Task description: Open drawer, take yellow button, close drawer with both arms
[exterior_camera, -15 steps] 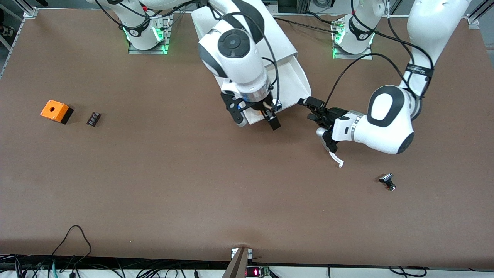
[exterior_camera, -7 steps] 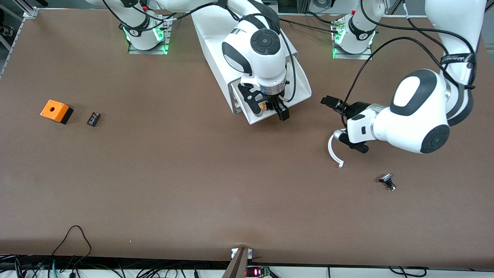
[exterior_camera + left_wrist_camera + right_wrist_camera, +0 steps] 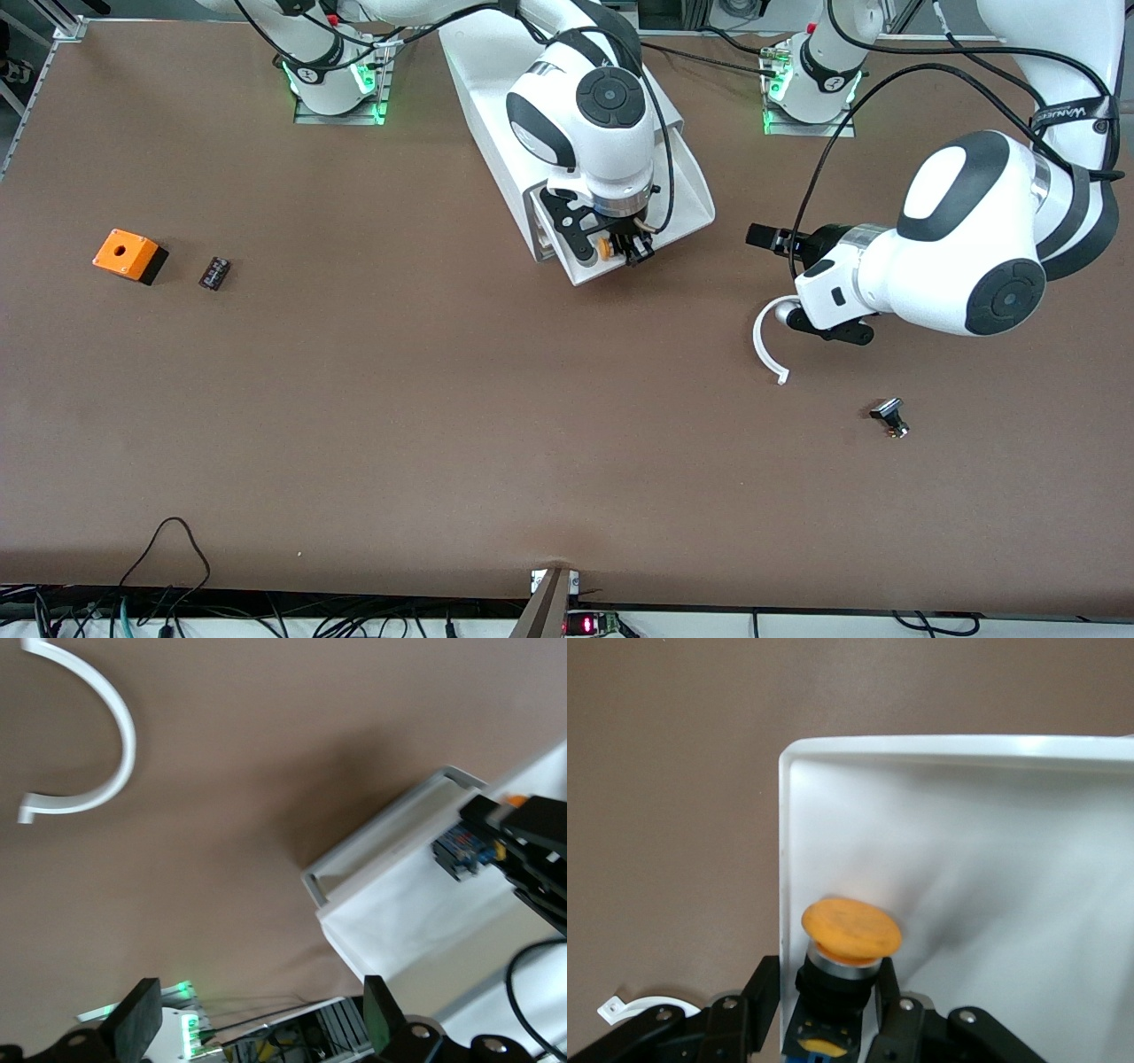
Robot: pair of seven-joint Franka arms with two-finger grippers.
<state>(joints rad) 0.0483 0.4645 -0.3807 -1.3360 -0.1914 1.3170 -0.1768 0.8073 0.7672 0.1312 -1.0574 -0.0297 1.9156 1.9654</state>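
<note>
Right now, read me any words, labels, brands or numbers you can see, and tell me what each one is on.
Nothing here can be quoted with confidence.
Black strap on the left arm's cable: white lettering, too small to read.
Round marks on the two arm bases: too small to read.
Red display at the table edge nearest the front camera: blurred, unreadable.
Button, drawer, orange box: no text visible.

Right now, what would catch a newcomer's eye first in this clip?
The right gripper, down in the open drawer of the white cabinet, with its fingers closed around the orange-capped button. Next, the left gripper hovers open over bare table beside the drawer, above a curved white strip. An orange box sits toward the right arm's end.
</note>
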